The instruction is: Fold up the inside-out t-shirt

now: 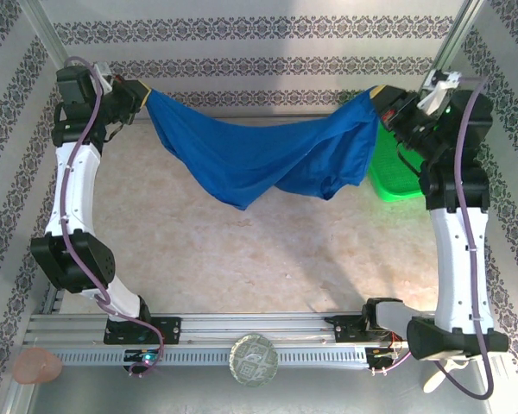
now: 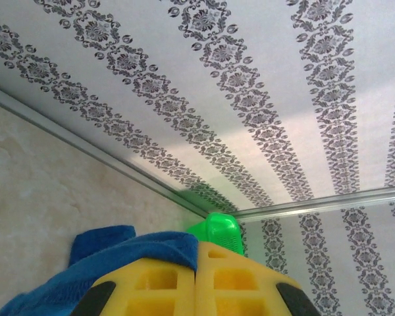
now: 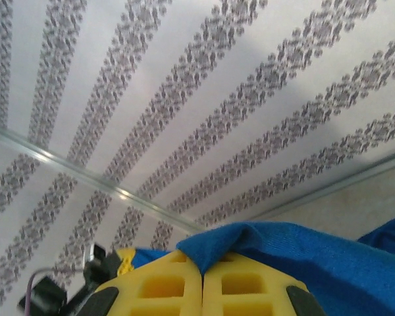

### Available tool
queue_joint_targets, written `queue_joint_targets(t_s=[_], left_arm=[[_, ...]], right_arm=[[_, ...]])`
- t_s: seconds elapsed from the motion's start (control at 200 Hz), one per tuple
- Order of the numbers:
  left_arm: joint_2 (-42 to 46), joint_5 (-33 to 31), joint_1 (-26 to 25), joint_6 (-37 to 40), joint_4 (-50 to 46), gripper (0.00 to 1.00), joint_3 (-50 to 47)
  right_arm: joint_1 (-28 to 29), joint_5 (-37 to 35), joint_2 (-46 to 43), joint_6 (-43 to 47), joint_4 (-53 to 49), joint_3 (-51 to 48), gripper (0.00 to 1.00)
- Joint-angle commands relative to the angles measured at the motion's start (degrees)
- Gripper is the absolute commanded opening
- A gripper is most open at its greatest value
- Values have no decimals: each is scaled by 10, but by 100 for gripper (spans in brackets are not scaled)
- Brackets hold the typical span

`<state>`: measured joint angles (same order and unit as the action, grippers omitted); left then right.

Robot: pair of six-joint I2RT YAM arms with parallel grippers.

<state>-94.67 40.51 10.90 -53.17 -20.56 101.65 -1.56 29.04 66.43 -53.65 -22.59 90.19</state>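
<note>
The royal-blue t-shirt hangs stretched in the air between both arms at the back of the table, sagging in the middle with its lowest folds above the tabletop. My left gripper is shut on its left corner at the back left; blue cloth comes out from between the yellow fingers. My right gripper is shut on the right corner at the back right, with cloth pinched between its yellow fingers. No white mark is visible.
A green mesh basket stands at the back right under the right arm, and its rim shows past the left fingers. Patterned walls enclose the beige table. A round glass object and a pink item lie by the near rail.
</note>
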Motion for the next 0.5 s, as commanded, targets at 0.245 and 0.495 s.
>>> queue_joint_targets(t_s=[0.245,0.495], left_arm=[[-235,-10,-23,37,-11,41,60],[-96,-39,-43,93,-6,54,-140]], right_arm=[[31,-109,26,32,151,-230,0],[31,-135,46,72,175,-298,0]])
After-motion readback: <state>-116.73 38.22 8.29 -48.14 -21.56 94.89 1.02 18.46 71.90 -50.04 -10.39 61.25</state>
